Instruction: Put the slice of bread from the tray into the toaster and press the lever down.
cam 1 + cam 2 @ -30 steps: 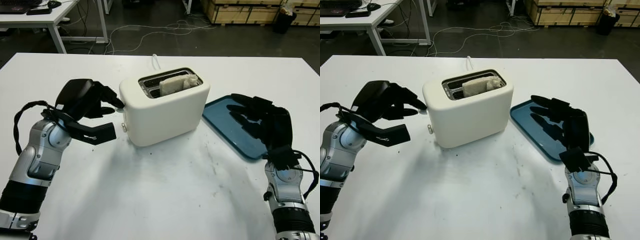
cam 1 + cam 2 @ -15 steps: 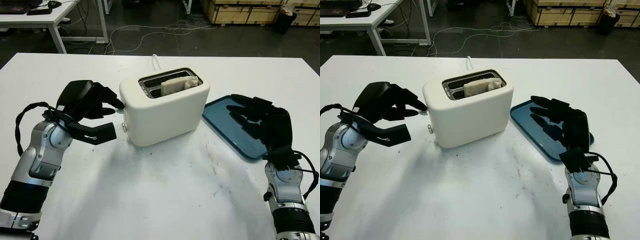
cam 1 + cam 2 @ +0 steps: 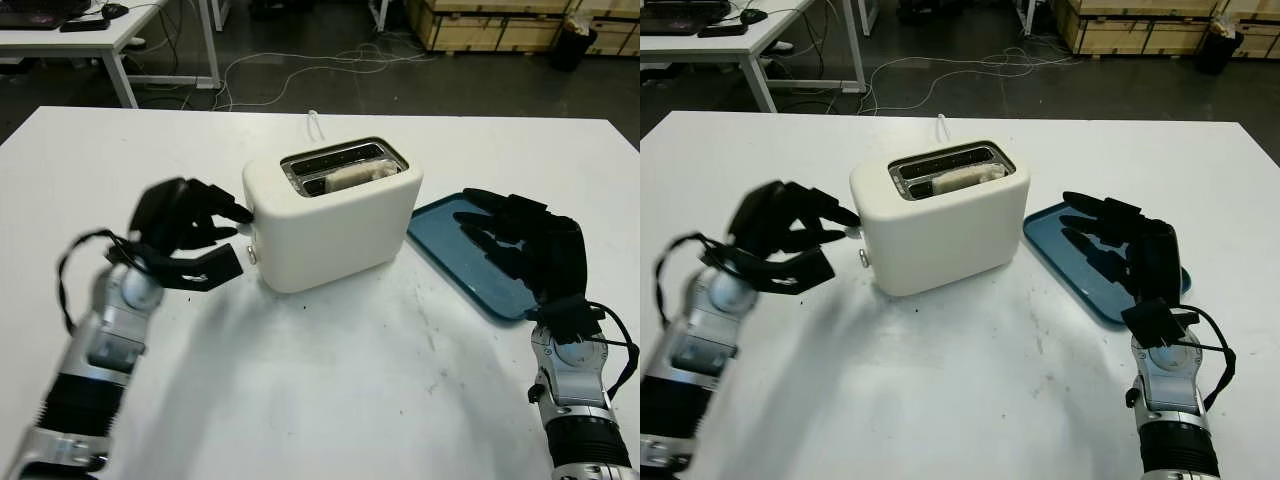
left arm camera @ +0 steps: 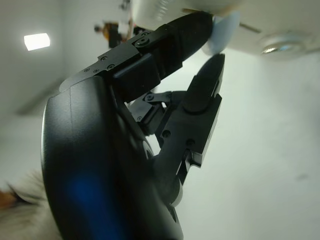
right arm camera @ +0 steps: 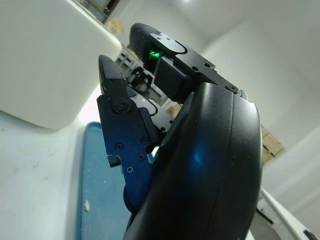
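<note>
I am seeing the slice of bread [image 3: 350,178] sitting lower in the toaster [image 3: 335,222] than a moment ago; earlier it was poking above the rim, and now its top edge is lying level with the slot mouth. The left hand [image 3: 188,232] has dropped a little at the toaster's left end, its fingers [image 4: 186,35] curled and pressing on the lever [image 4: 221,31] at that end, not wrapped around anything. The toaster itself is staying where it was, in the middle of the white counter [image 3: 320,390].

The slice is standing on edge in the nearer slot, its long axis running left to right along the toaster's length, angled slightly far toward the right.

My right hand [image 3: 520,250] is hovering open over the blue tray [image 3: 455,250], which is lying just right of the toaster.
</note>
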Action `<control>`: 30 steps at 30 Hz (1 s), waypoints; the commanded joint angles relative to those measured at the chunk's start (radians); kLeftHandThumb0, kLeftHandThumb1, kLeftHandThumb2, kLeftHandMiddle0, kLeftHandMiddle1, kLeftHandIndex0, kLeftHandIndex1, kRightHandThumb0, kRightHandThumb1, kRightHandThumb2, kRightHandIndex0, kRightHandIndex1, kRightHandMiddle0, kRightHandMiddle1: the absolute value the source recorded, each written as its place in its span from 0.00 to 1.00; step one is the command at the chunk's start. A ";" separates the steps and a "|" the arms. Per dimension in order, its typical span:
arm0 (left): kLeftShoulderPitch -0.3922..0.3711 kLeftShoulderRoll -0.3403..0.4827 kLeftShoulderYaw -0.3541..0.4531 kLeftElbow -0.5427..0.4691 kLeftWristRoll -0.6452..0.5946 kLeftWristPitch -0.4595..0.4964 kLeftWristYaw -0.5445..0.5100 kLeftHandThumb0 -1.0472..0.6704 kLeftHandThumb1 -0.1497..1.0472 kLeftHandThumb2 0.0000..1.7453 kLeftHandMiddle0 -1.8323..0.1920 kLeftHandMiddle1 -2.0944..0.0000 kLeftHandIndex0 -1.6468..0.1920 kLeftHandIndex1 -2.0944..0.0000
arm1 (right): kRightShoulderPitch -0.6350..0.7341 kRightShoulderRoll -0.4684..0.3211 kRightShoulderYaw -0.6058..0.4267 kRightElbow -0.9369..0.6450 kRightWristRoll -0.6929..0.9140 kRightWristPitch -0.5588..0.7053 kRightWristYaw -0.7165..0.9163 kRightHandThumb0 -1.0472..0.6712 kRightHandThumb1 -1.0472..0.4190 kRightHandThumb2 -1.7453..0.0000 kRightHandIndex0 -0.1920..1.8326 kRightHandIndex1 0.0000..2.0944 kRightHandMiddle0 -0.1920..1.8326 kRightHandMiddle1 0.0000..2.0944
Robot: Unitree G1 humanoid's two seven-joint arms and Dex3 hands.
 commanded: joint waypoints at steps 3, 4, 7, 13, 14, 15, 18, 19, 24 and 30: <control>0.037 -0.145 -0.151 0.218 0.059 0.047 0.071 0.54 0.89 0.05 0.50 0.46 0.27 1.00 | 0.005 -0.006 -0.011 0.006 0.002 -0.039 -0.003 0.44 0.09 1.00 0.65 0.00 0.58 0.00; 0.044 -0.163 -0.168 0.233 0.048 0.055 0.060 0.54 0.89 0.06 0.51 0.47 0.28 1.00 | 0.007 -0.008 -0.012 0.002 -0.002 -0.036 -0.006 0.43 0.09 1.00 0.65 0.00 0.58 0.00; 0.058 -0.177 -0.211 0.232 0.043 0.075 0.022 0.53 0.89 0.07 0.52 0.48 0.29 1.00 | 0.010 -0.007 -0.013 -0.009 0.012 -0.031 0.002 0.44 0.09 1.00 0.65 0.00 0.58 0.00; 0.062 -0.150 -0.229 0.197 0.071 0.098 0.020 0.56 0.89 0.05 0.53 0.47 0.29 1.00 | 0.011 -0.001 -0.009 -0.017 0.014 -0.027 0.003 0.45 0.09 1.00 0.65 0.00 0.58 0.00; 0.063 -0.144 -0.227 0.193 0.070 0.098 0.019 0.56 0.89 0.04 0.53 0.47 0.29 1.00 | 0.009 0.002 -0.007 -0.016 0.021 -0.026 0.008 0.44 0.09 1.00 0.65 0.00 0.58 0.00; 0.064 -0.138 -0.227 0.187 0.071 0.104 0.014 0.56 0.89 0.05 0.53 0.48 0.29 1.00 | 0.009 0.004 -0.007 -0.017 0.025 -0.024 0.009 0.45 0.09 1.00 0.66 0.00 0.58 0.00; 0.066 -0.126 -0.225 0.169 0.061 0.124 0.001 0.54 0.89 0.06 0.53 0.48 0.30 1.00 | 0.003 0.007 -0.008 -0.004 0.025 -0.037 0.009 0.44 0.09 0.99 0.66 0.01 0.58 0.00; 0.065 -0.120 -0.228 0.164 0.061 0.130 -0.002 0.54 0.89 0.06 0.52 0.48 0.30 1.00 | 0.003 0.006 -0.009 -0.004 0.020 -0.036 0.005 0.44 0.09 0.99 0.66 0.01 0.58 0.00; 0.063 -0.059 -0.253 0.126 0.073 0.092 -0.002 0.55 0.89 0.04 0.51 0.48 0.28 0.99 | 0.000 0.003 -0.010 -0.003 0.016 -0.039 0.004 0.43 0.09 0.99 0.66 0.01 0.58 0.00; 0.064 0.043 -0.289 0.005 0.154 0.072 0.017 0.56 0.85 0.01 0.49 0.45 0.26 0.98 | 0.001 0.002 -0.012 -0.012 0.021 -0.034 0.007 0.43 0.09 0.99 0.66 0.01 0.58 0.00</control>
